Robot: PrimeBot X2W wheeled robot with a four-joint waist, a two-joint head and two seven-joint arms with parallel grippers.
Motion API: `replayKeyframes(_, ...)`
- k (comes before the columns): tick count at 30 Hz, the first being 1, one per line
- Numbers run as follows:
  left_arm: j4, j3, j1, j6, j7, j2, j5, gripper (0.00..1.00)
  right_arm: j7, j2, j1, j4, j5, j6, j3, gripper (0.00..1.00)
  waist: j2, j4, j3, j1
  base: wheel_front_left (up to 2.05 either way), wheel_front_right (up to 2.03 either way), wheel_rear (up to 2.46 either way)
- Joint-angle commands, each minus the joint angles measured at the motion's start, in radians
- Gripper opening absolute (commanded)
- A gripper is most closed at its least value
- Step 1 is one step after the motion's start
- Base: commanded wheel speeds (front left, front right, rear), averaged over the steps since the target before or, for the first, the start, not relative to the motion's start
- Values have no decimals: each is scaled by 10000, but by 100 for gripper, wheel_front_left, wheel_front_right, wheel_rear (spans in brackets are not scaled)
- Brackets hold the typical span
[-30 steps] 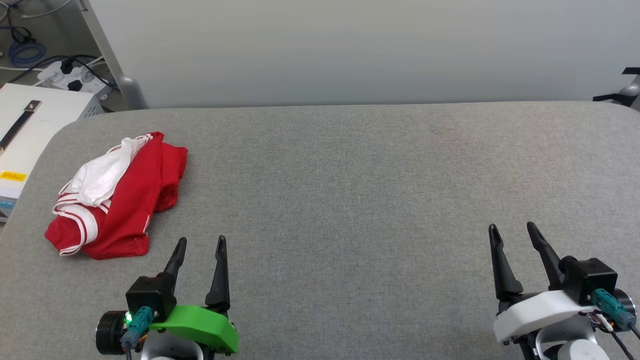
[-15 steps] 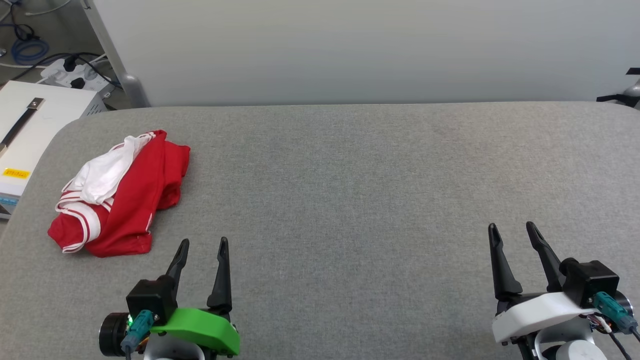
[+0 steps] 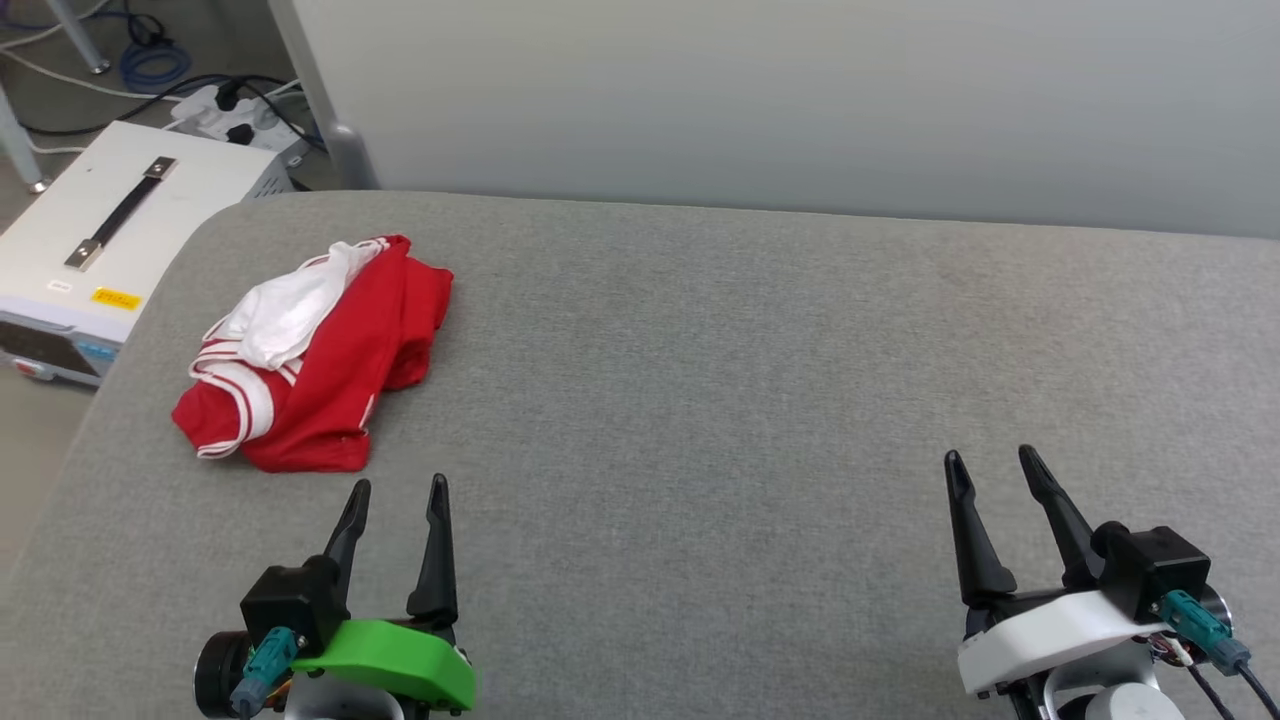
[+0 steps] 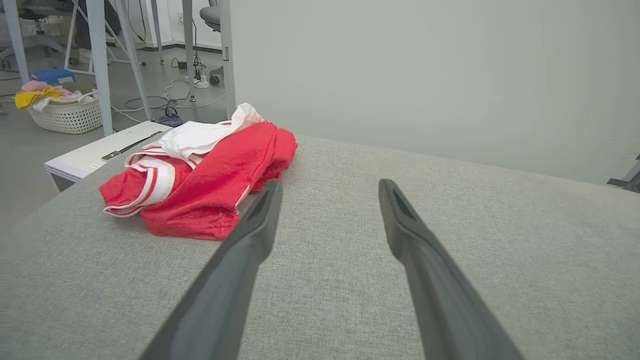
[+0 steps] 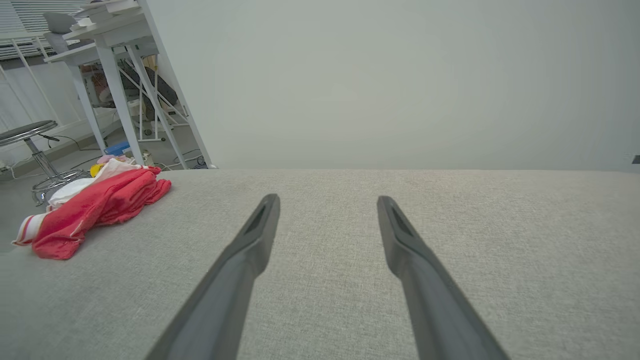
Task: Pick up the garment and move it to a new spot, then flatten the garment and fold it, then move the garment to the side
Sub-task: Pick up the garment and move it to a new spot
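Garment (image 3: 315, 360) lies crumpled at the far left of the grey desk (image 3: 700, 350), untouched. Left gripper (image 3: 399, 483) sits near it, jaws spread and empty, apparently positioned for the pickup. Right gripper (image 3: 990, 454), jaws likewise apart and empty, rests well apart at the right.

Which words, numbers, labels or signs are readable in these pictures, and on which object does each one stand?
No text can be read.
Yellow sticker on the white box: print too small to read.
Garment: crumpled, no lettering or number shows on its visible folds.
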Motion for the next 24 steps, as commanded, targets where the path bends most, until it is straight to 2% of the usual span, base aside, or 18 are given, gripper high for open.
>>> replayKeyframes(1, 46, 10, 30, -31, -101, -37, -67, 100, -139, 8, -4, 44, 94, -7, 67, 100, 0, 489, -35, 0, 0, 0, 0)
replayKeyframes(12, 63, 33, 122, -131, -239, -40, -87, 100, -276, 9, 29, 116, 261, -7, 362, 100, 0, 1998, -137, 0, 0, 0, 0)
replayKeyframes(24, 6, -160, 228, -224, -239, -40, -42, 100, -276, 9, 120, 66, 333, -7, 597, 100, 0, 2886, -185, 0, 0, 0, 0)
